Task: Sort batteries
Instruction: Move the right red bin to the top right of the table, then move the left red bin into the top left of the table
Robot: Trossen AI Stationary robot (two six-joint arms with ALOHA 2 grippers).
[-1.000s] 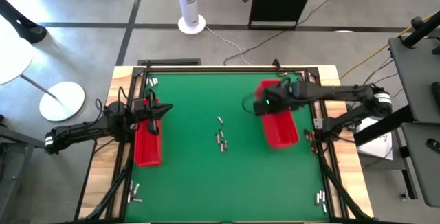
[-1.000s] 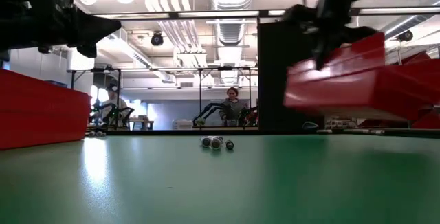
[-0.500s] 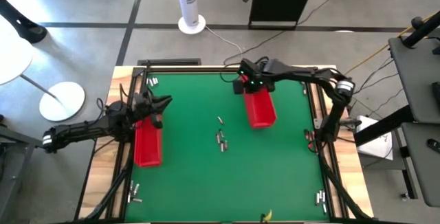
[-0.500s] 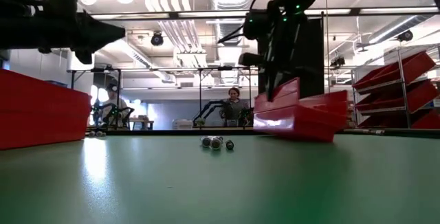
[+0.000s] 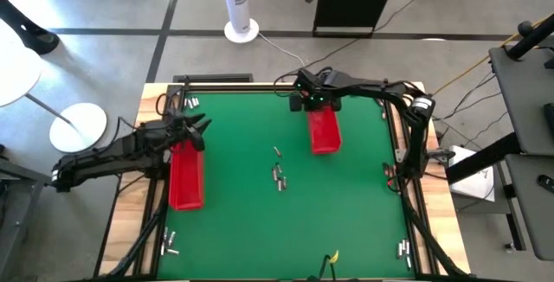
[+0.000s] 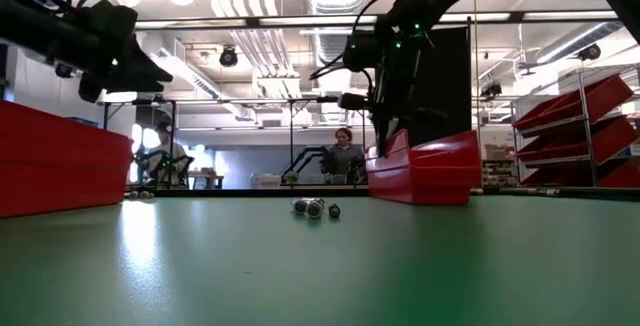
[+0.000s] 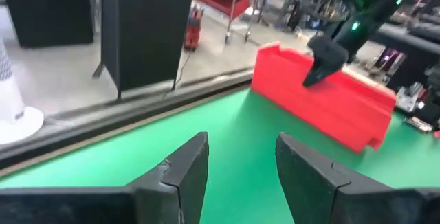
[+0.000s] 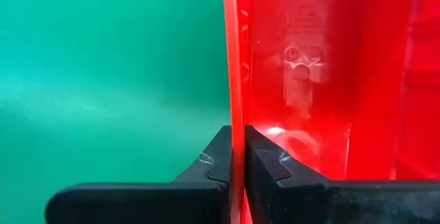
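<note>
A green mat (image 5: 242,221) covers the table, framed by a dark metal rail and a pale wooden border (image 5: 437,230). Around it lies a grey concrete floor with a white tower fan (image 5: 239,3), a black cabinet (image 5: 348,1) and a round white stand base (image 5: 80,126). In the low view, the room behind shows ceiling ducts, shelving stacked with red bins (image 6: 580,131), and a person (image 6: 343,156) seated far back.

The batteries (image 5: 278,175) lie in a small cluster near the middle of the mat, with one (image 5: 277,151) a little apart toward the far edge; more sit loose on the mat inside the rail at the near left corner (image 5: 169,246), near right corner (image 5: 403,248) and far left corner (image 5: 192,101).

The right gripper (image 5: 305,102) is pinched shut on the thin wall of a red tray (image 5: 324,131), which rests on the mat at the far centre. The left gripper (image 5: 196,129) hovers over the far end of a second red tray (image 5: 185,176) along the left side, its fingers (image 7: 189,165) spread with nothing between them.

A moulded emblem (image 8: 300,53) shows on the tray's floor in the right wrist view, too blurred to read.
</note>
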